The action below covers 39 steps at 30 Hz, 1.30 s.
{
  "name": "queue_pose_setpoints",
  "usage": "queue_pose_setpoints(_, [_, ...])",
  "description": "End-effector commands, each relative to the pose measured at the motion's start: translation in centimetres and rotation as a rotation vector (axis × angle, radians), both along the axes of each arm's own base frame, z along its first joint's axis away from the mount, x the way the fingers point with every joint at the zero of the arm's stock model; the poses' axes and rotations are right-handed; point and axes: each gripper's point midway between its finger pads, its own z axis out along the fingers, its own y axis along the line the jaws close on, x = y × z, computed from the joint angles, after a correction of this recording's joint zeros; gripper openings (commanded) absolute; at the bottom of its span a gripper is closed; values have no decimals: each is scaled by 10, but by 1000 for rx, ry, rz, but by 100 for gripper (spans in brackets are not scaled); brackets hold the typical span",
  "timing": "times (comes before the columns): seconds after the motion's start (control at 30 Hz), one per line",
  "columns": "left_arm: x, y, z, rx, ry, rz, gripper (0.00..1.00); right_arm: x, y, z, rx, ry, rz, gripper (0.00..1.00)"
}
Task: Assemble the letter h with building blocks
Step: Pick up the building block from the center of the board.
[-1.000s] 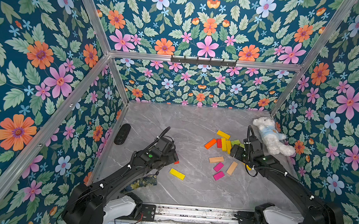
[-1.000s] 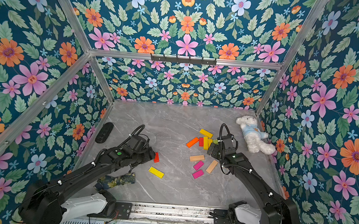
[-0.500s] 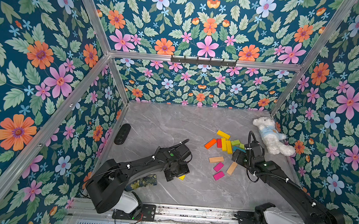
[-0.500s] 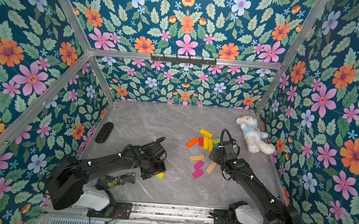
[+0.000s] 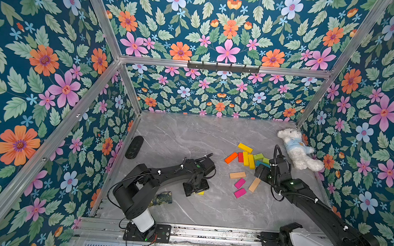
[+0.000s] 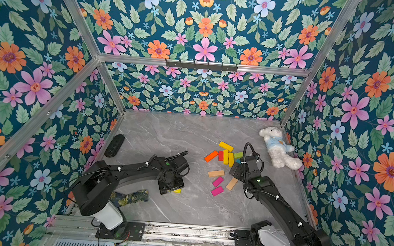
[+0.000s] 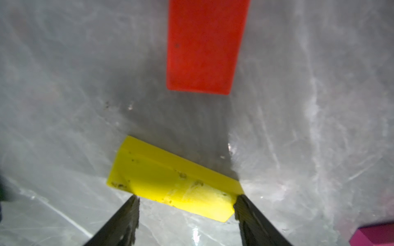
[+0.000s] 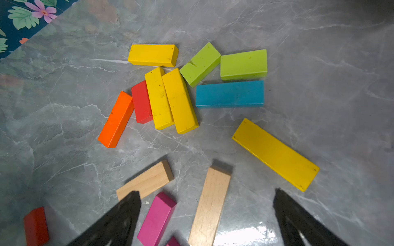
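Observation:
The building blocks lie flat on the grey marble floor. A yellow block (image 7: 170, 179) lies slanted at the tips of my left gripper (image 7: 187, 198), whose jaws are open; one fingertip (image 7: 239, 201) touches the block's end. In both top views only a sliver of that yellow block (image 5: 200, 193) (image 6: 176, 190) shows under the left gripper (image 5: 195, 188). A red block (image 7: 204, 46) lies just beyond. My right gripper (image 8: 206, 193) (image 5: 260, 170) hangs open over a plain wood block (image 8: 211, 204) and a pink block (image 8: 157, 215), holding nothing. Beyond it lies a loose cluster (image 5: 248, 159) of yellow, green, blue, red and orange blocks.
A white plush bear (image 5: 297, 148) lies by the right wall. A black oval object (image 5: 134, 146) sits by the left wall and a camouflage cloth (image 5: 161, 197) near the left arm's base. Floral walls close in three sides; a metal rail (image 5: 206, 235) runs along the front.
My left arm has swung right and toward the front, from the red block to over the yellow one, and its jaws have narrowed. The right gripper has shifted slightly toward the front.

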Motion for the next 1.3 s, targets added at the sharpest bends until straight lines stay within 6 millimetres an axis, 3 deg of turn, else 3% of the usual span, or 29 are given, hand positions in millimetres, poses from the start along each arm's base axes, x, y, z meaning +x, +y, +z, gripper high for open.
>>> queue_pose_setpoints(0.0, [0,10,-4,54,-5,-27,75,2,-3,2,-2,-18,-21,99])
queue_pose_setpoints(0.27, [-5,20,-9,76,-17,-66,82,5,0,1,-2,-15,-11,99])
queue_pose_setpoints(0.53, [16,23,3,122,-124,-139,86,5,0,-3,-2,-7,-9,99])
queue_pose_setpoints(0.8, [36,14,19,137,-208,-221,87,5,-1,0,-5,-18,-14,99])
queue_pose_setpoints(1.27, [30,12,17,204,-209,-282,86,5,0,-2,0,-13,-11,99])
